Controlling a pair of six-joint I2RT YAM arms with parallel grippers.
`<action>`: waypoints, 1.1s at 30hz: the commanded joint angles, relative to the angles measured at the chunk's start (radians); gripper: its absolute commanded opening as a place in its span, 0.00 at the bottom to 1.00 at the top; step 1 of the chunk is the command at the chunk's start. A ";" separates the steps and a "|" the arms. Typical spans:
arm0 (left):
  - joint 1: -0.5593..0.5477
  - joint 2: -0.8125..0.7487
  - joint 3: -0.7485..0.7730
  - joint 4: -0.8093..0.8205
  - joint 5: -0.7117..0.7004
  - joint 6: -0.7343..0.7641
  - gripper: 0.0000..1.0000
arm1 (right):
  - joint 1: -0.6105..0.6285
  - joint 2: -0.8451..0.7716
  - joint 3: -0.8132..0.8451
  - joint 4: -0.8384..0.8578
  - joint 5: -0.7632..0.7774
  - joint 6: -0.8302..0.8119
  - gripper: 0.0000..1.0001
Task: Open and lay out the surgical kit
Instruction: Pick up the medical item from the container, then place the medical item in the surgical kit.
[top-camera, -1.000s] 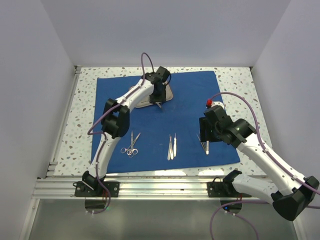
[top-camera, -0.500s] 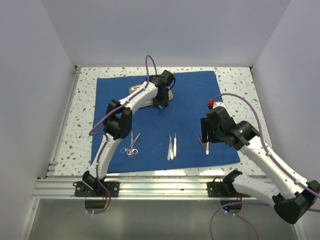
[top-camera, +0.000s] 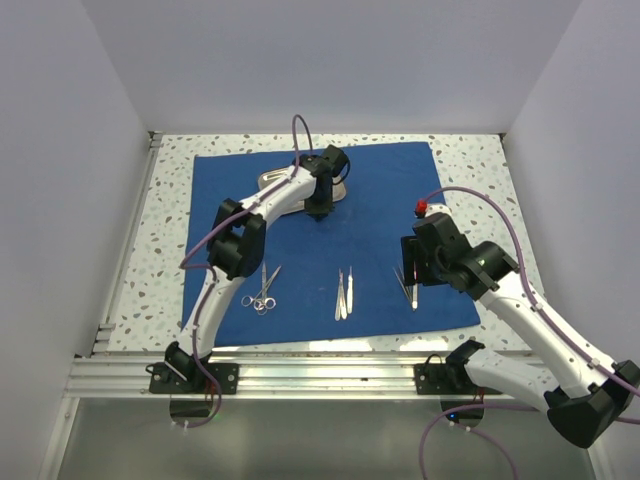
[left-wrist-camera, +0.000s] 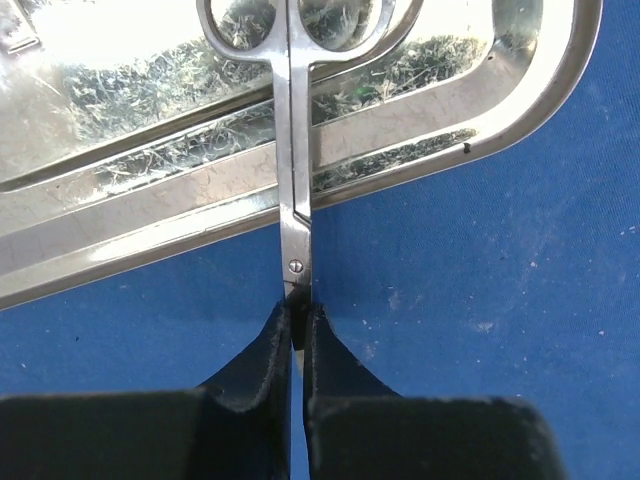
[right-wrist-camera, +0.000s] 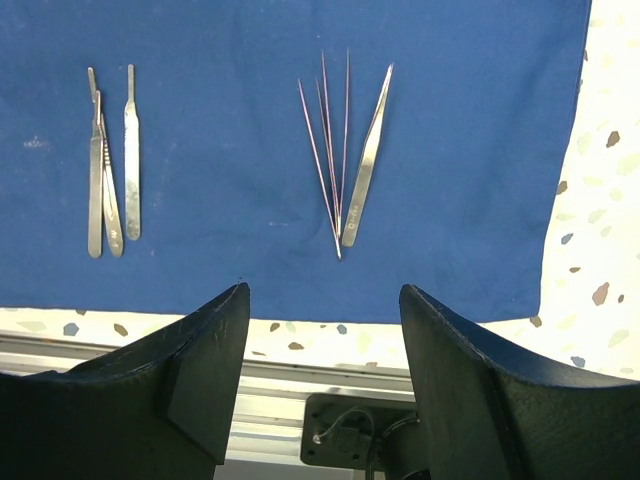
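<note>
The royal-blue cloth (top-camera: 380, 200) lies spread flat on the table. The steel tray (top-camera: 272, 184) sits on its far part and also shows in the left wrist view (left-wrist-camera: 150, 120). My left gripper (left-wrist-camera: 297, 312) is shut on the blades of ring-handled scissors (left-wrist-camera: 295, 200). Their handles reach over the tray's rim. In the top view the left gripper (top-camera: 318, 211) is at the tray's right end. My right gripper (right-wrist-camera: 324, 292) is open and empty. It hovers above silver tweezers (right-wrist-camera: 366, 160) and thin probes (right-wrist-camera: 328, 150) near the cloth's front edge.
Three flat silver handles (right-wrist-camera: 110, 160) lie left of the probes. A pair of ring-handled instruments (top-camera: 263, 290) lies on the cloth's front left. Speckled tabletop (top-camera: 480, 170) borders the cloth, and an aluminium rail (top-camera: 320, 375) runs along the near edge.
My left wrist has shifted a little toward the front at the tray's right end, and the gripper has closed on the scissors. The right arm has hardly moved.
</note>
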 joint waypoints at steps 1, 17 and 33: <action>-0.003 0.001 0.014 0.013 -0.010 0.006 0.00 | -0.005 0.001 0.002 0.017 -0.018 -0.022 0.65; -0.003 -0.465 -0.205 0.025 0.120 0.273 0.00 | -0.005 0.069 0.235 0.069 -0.084 -0.126 0.72; -0.008 -0.881 -0.573 -0.025 0.671 0.225 0.00 | 0.024 0.110 0.433 0.182 -0.355 -0.277 0.92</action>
